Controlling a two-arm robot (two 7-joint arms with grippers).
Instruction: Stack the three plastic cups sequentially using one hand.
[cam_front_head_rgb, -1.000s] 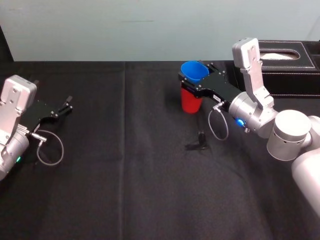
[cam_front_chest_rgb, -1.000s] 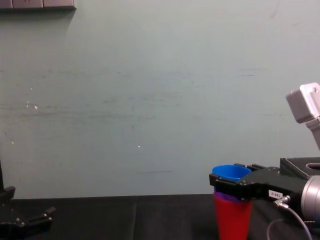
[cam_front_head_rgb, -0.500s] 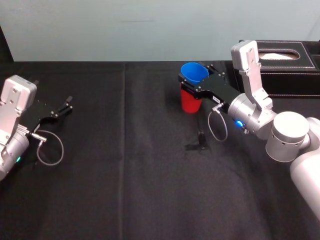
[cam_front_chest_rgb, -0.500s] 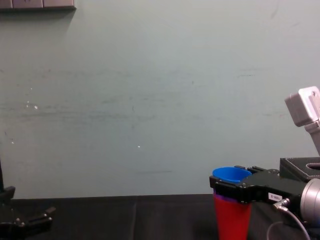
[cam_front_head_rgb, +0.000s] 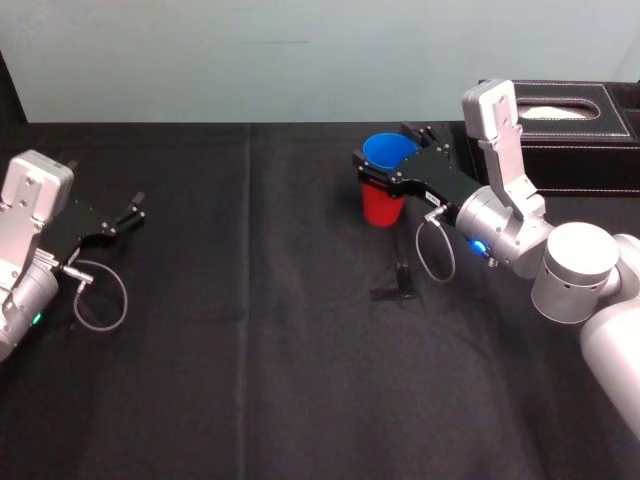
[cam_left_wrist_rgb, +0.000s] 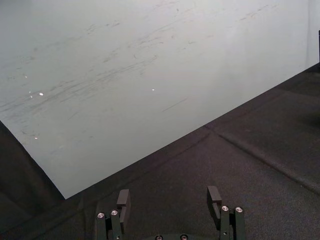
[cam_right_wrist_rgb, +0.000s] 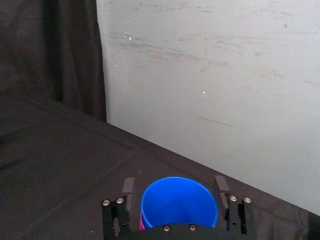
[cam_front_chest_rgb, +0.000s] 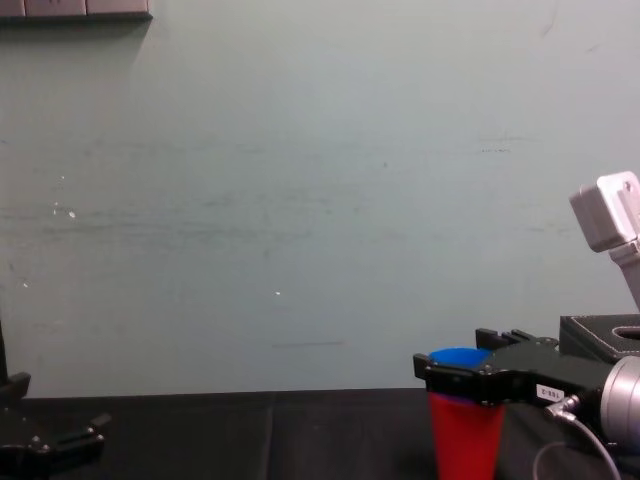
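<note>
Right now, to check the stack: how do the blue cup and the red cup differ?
The blue cup sits nested on top, mouth open, between the open jaws of the right gripper; the red cup is outermost, standing on the table. From the side, the blue cup shows just its rim; the red cup, its lower wall. Both stand upright.

1. Right arm (cam_front_head_rgb: 578, 270): enters from the right of the head view and reaches forward and toward the centre, with the forearm roughly level.
2. Right wrist (cam_front_head_rgb: 497, 222): grey metal with a blue indicator lit. A white housing (cam_front_head_rgb: 495, 120) rises above it and a cable loop (cam_front_head_rgb: 437, 250) hangs below.
3. Right gripper (cam_front_head_rgb: 384, 150): points forward and to the left, with the fingers level. The jaws stand apart.
4. Left arm (cam_front_head_rgb: 20, 295): parked at the left edge of the head view, drawn back, with a green indicator lit near the wrist.
5. Left gripper (cam_front_head_rgb: 133, 208): points forward and toward the centre and is held low. The jaws are spread wide.
</note>
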